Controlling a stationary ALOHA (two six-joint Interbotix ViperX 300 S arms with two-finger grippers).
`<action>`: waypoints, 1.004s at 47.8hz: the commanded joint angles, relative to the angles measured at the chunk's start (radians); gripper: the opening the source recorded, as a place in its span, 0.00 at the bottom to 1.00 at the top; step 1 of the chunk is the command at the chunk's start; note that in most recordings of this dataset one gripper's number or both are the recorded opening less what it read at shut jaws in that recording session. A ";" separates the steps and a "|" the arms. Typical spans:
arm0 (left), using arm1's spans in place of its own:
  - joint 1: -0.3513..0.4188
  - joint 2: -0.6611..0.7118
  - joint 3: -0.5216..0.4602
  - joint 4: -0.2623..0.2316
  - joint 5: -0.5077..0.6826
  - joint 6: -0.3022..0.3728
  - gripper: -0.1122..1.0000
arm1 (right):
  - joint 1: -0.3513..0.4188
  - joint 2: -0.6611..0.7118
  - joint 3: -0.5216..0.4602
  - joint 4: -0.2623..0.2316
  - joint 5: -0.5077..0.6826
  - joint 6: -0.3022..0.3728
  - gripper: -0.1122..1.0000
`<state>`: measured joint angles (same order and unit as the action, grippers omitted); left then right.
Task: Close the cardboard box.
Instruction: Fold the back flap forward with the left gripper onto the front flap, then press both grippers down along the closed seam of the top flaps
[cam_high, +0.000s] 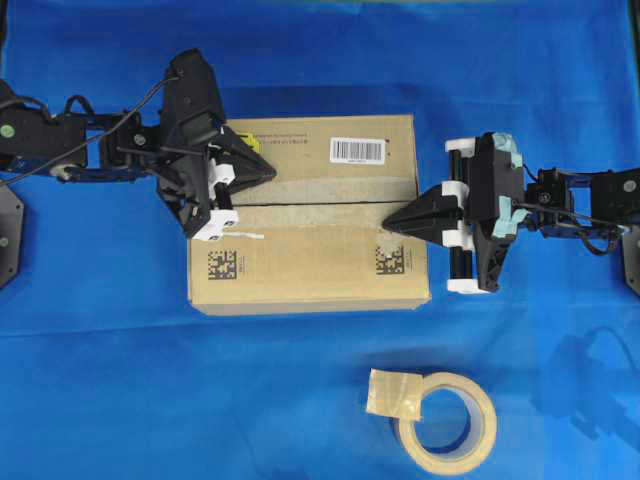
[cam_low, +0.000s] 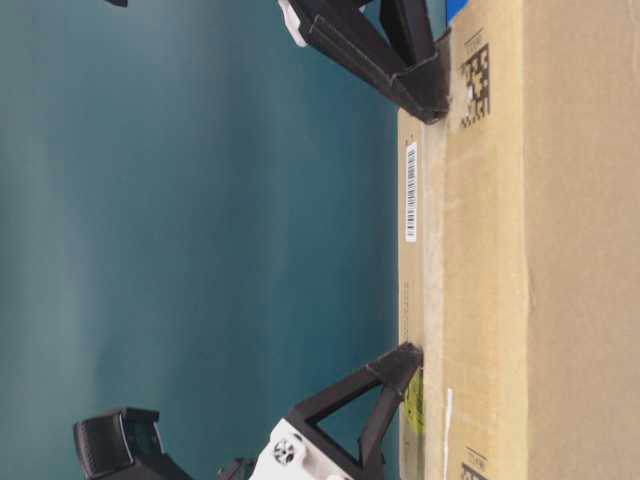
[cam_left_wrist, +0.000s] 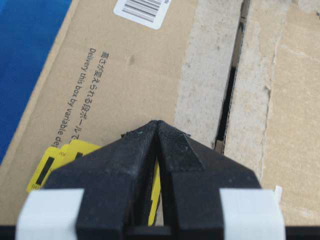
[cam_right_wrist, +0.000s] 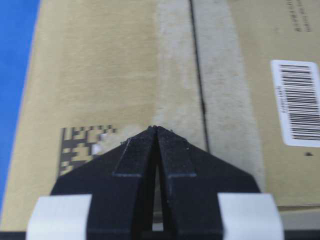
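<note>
The overhead view alone shows the tape roll (cam_high: 447, 422) near the front of the blue desk (cam_high: 100, 380). The wrist views alone resolve the printed text and show the narrow dark gap along the seam up close. The cardboard box (cam_high: 310, 250) lies mid-desk, long axis left to right, top flaps folded flat. It is brown corrugated, with a white barcode label (cam_high: 357, 150), QR marks and a yellow sticker (cam_left_wrist: 55, 162). The left end effector (cam_high: 270, 168) and right end effector (cam_high: 388, 222) both have jaws closed, tips on the flaps at opposite ends of the seam.
</note>
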<state>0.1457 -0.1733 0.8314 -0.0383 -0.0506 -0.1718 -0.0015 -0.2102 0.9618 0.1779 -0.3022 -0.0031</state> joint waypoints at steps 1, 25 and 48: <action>-0.002 -0.020 -0.005 -0.003 -0.012 -0.002 0.10 | -0.023 -0.006 -0.023 -0.002 -0.020 -0.002 0.10; -0.008 -0.020 -0.003 -0.003 -0.026 -0.002 0.10 | -0.067 -0.008 -0.020 -0.002 -0.038 0.000 0.10; -0.008 -0.035 0.021 -0.003 -0.110 0.002 0.10 | -0.058 -0.006 0.038 0.003 -0.080 0.008 0.10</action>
<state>0.1411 -0.1795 0.8560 -0.0399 -0.1381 -0.1733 -0.0644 -0.2102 0.9971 0.1779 -0.3620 0.0077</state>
